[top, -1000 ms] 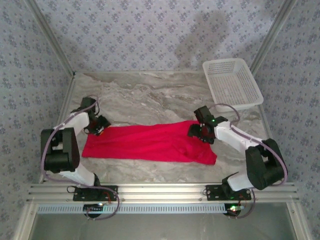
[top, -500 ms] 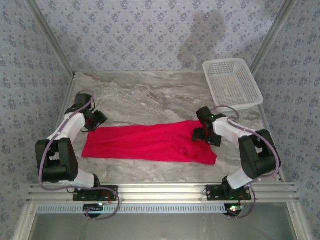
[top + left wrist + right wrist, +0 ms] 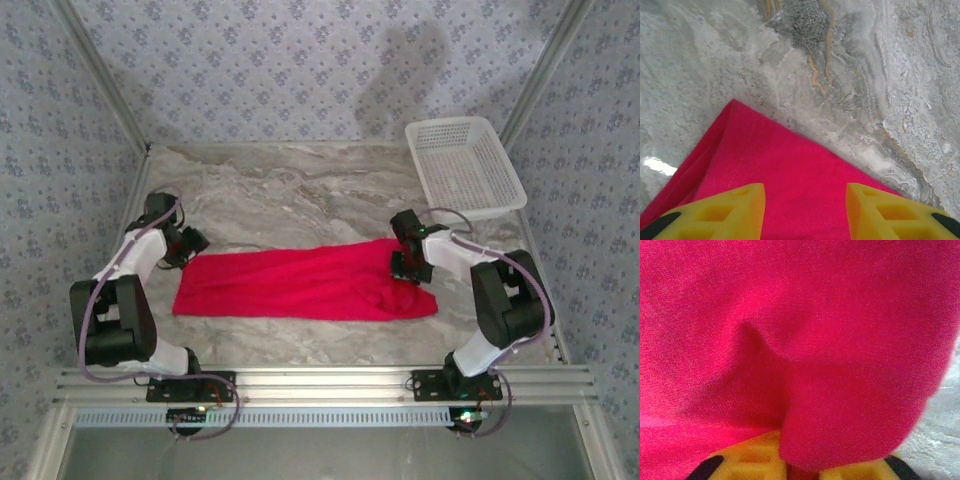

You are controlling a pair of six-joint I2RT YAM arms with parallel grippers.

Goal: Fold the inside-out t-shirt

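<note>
The inside-out t-shirt (image 3: 300, 285) lies as a long red band across the table's near middle. My left gripper (image 3: 190, 243) hovers at the shirt's far left corner. In the left wrist view its yellow fingers (image 3: 730, 210) stand well apart, the left gripper (image 3: 805, 202) open over flat red t-shirt cloth (image 3: 790, 170). My right gripper (image 3: 410, 265) rests on the shirt's right end. In the right wrist view a bulging fold of the t-shirt (image 3: 850, 390) is pinched in the right gripper (image 3: 800, 467), whose yellow fingers (image 3: 750, 460) sit close together.
A white mesh basket (image 3: 465, 165) stands at the far right corner of the marble table (image 3: 300, 190). Patterned walls close in the back and sides. An aluminium rail (image 3: 320, 385) with both arm bases runs along the near edge.
The right gripper went from wide open to shut, pinching the shirt's right end. The shirt's left edge slid slightly right. The left arm drew back a little toward the far left.
</note>
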